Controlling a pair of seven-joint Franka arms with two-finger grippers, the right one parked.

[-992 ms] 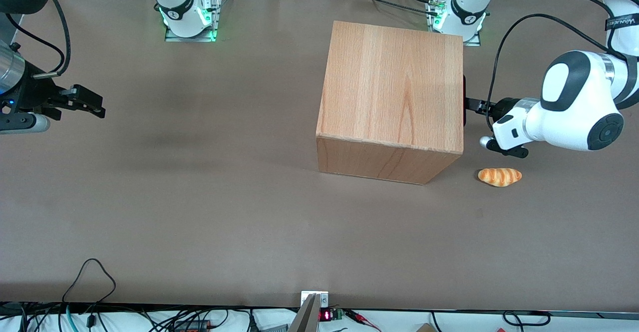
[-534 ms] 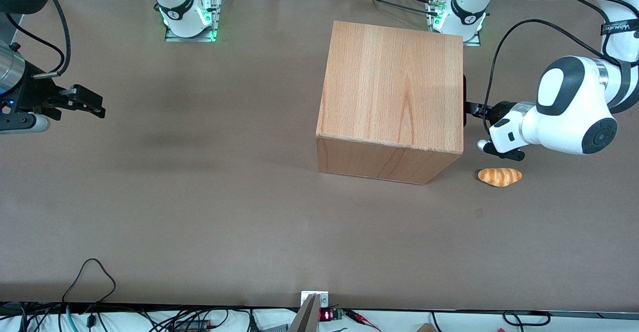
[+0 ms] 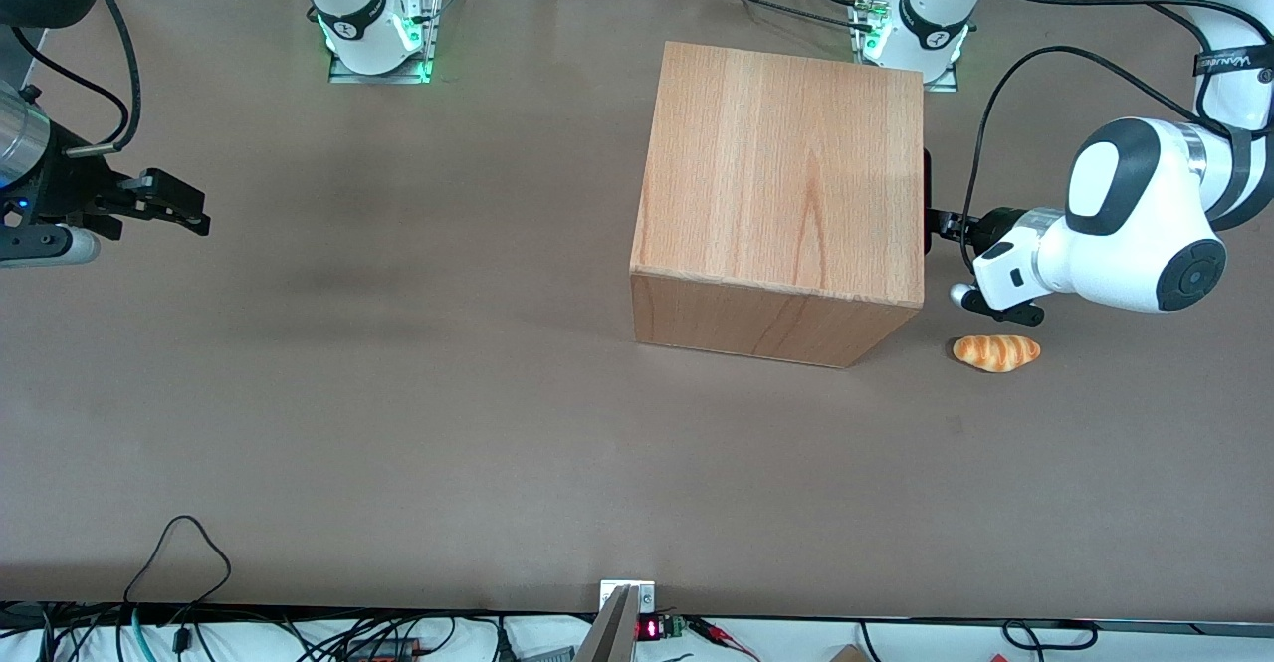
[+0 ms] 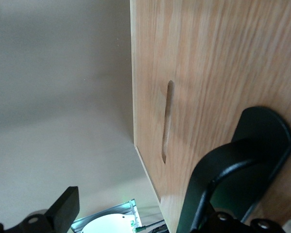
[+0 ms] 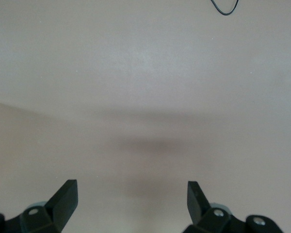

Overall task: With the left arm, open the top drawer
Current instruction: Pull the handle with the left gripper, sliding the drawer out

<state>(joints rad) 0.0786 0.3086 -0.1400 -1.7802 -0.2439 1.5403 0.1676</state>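
the left arm (image 3: 1135, 234) reaches in from three o'clock, its gripper (image 3: 934, 224) pressed up to the face of the wooden cabinet (image 3: 781, 194) at the black bar handle (image 4: 242, 165). fingers (image 4: 63, 208) spread wide, one at the handle. the top drawer (image 4: 208, 82) sits shut, a bread roll (image 3: 995, 351) near the cabinet's corner.

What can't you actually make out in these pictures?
- Top drawer: front view shows none of its face, hidden by the cabinet top; whether it has opened is unclear.
- Black handle: wrist view, cut off by the picture edge.
- Left arm's gripper, at the drawer front: fingertips hidden by the cabinet edge.
- Bread roll: too small for detail.
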